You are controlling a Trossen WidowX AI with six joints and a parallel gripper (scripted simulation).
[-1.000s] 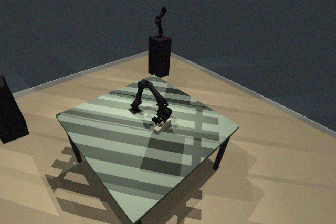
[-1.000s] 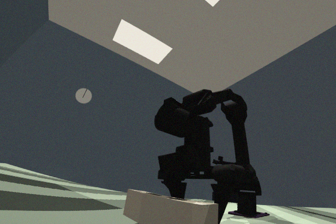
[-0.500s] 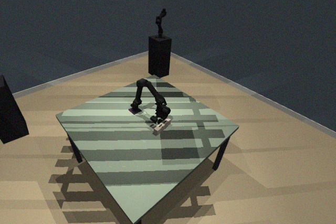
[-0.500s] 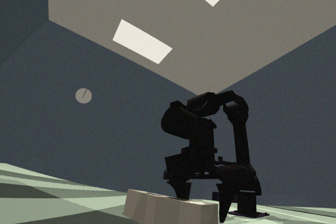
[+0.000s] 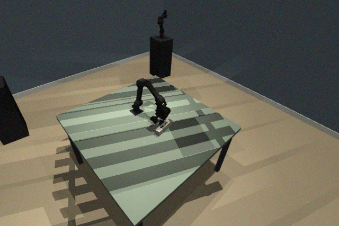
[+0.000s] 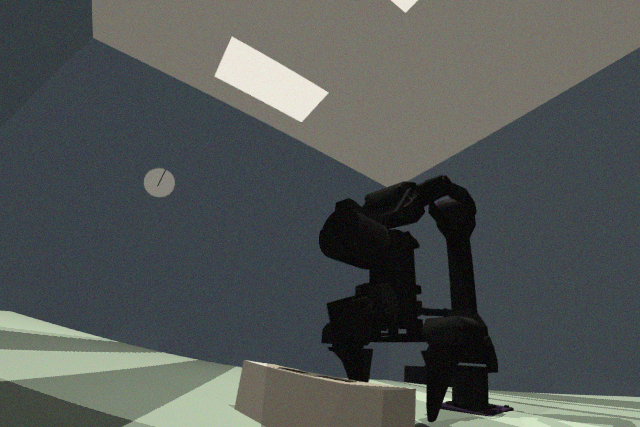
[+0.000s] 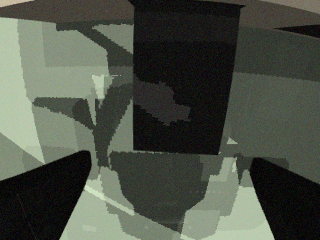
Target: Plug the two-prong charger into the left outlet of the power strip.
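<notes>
The two-prong charger [image 7: 182, 75] cannot be picked out in the top view, where the gripper [image 5: 159, 121] [image 6: 395, 400] [image 7: 171, 163] points down close beside the pale power strip [image 5: 161, 129] [image 6: 320, 393] [image 7: 65, 11] on the green table [image 5: 153, 190] [image 6: 67, 365] [image 7: 65, 50]. The exterior view shows its fingers spread nearly fully, one partly behind the strip. In the wrist view, what looks like the charger, a black block, lies near the strip, ungripped, with gaps toward both fingertips.

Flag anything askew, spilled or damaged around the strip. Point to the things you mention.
Nothing stands out. The beige box-shaped power strip [image 5: 159, 131] [image 6: 320, 404] [image 7: 75, 10] sits flat, no visible cracks; no spill visible. The black rectangular block [image 7: 175, 45], likely the charger, looks intact, but its prongs aren't visible.
</notes>
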